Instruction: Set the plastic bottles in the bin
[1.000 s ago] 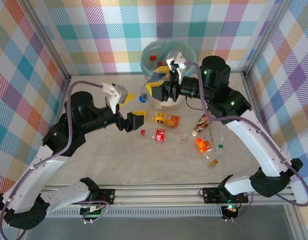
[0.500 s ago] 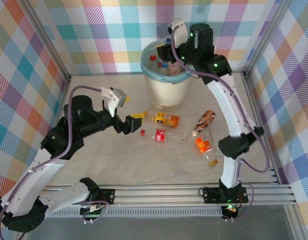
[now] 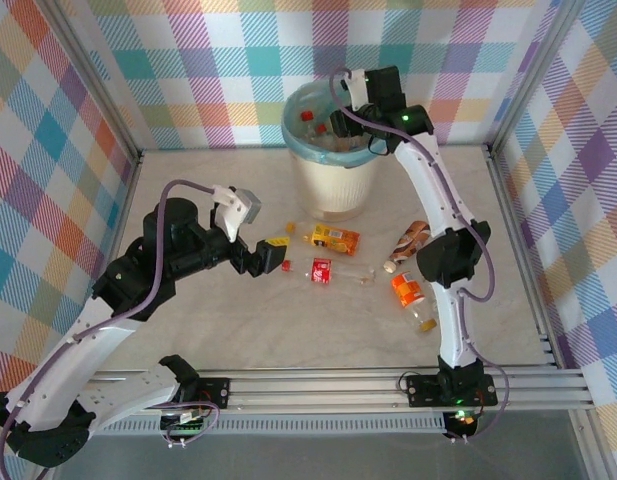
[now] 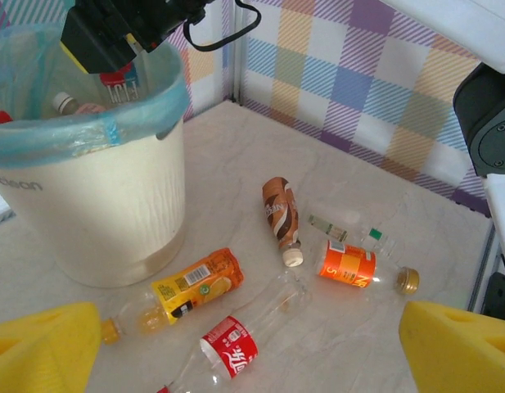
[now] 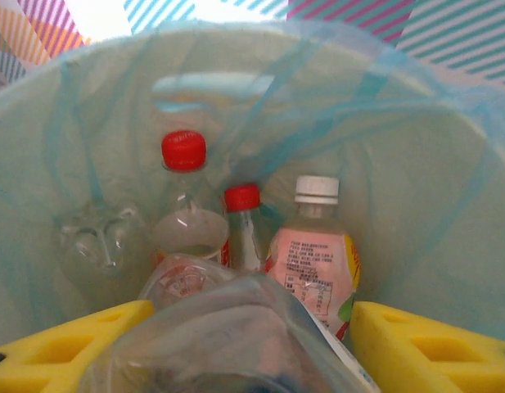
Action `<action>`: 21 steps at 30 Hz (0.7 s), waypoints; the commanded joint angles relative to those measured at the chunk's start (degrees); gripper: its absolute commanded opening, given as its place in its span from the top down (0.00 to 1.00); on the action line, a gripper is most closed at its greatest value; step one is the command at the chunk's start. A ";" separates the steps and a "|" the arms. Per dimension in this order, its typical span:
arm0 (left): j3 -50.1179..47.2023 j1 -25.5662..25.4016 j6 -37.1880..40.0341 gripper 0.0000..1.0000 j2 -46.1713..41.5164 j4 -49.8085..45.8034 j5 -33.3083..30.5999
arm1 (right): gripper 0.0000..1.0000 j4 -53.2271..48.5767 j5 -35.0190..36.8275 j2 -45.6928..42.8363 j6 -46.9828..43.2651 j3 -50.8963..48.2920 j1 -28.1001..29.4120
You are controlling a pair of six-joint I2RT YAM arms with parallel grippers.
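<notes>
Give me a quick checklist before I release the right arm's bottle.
1. Right pincer above the bin mouth: ok.
2. Clear bottle gripped: ok.
3. Room in the bin: ok, bottles inside sit low.
4. Left pincer open and empty: ok.
5. Red-label bottle below the left pincer, unobstructed: ok.
6. Table cleared: not ok, loose bottles lie on it.
</notes>
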 commanded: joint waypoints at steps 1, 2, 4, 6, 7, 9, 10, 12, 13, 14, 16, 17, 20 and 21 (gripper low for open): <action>-0.65 -0.57 1.00 0.06 -1.15 0.71 -0.80 | 0.38 -1.19 -0.53 1.58 0.82 2.10 -0.73; -0.62 -0.57 1.10 0.06 -1.18 0.55 -0.98 | 0.38 -1.12 -0.78 2.03 0.83 2.07 -0.90; -0.52 -0.57 1.24 0.06 -1.21 0.12 -1.24 | 0.37 -0.85 -1.34 3.02 0.83 2.06 -1.27; -0.60 -0.52 1.33 0.06 -1.38 -0.04 -1.52 | 0.37 -0.75 -2.13 3.94 0.83 2.07 -1.55; -0.77 -0.53 1.35 0.06 -1.40 -0.08 -1.64 | 0.37 -0.77 -2.23 4.39 2.66 2.14 -1.72; -0.87 -0.57 1.28 0.06 -1.40 -0.30 -1.78 | 0.36 -0.98 -2.40 4.90 3.22 2.17 -2.06; -0.87 -0.57 1.20 0.06 -1.55 -0.43 -1.77 | 0.36 -1.08 -2.51 4.99 3.54 2.21 -2.15; -0.96 -0.57 1.11 0.06 -1.54 -0.46 -1.86 | 0.34 -1.10 -3.02 4.83 3.73 2.26 -2.29; -0.98 -0.56 1.11 0.05 -1.59 -0.45 -1.99 | 0.32 -1.18 -3.33 4.53 3.89 2.52 -2.25; -0.96 -0.52 1.10 0.05 -1.49 -0.45 -2.09 | 0.27 -1.18 -3.51 4.03 4.17 2.83 -2.21; -0.70 -0.53 0.99 0.05 -1.47 -0.35 -2.20 | 0.21 -0.64 -3.44 2.42 4.64 3.07 -2.16; -0.54 -0.57 1.02 0.05 -1.34 -0.18 -2.18 | 0.20 -0.21 -3.47 1.30 4.78 3.07 -2.16; 0.00 -0.56 0.85 0.05 -0.68 0.05 -2.21 | 0.18 1.41 -3.64 -2.46 5.09 3.09 -1.94; 0.20 -0.55 0.78 0.05 -0.44 0.09 -2.29 | 0.18 1.75 -3.72 -3.62 4.99 3.10 -1.85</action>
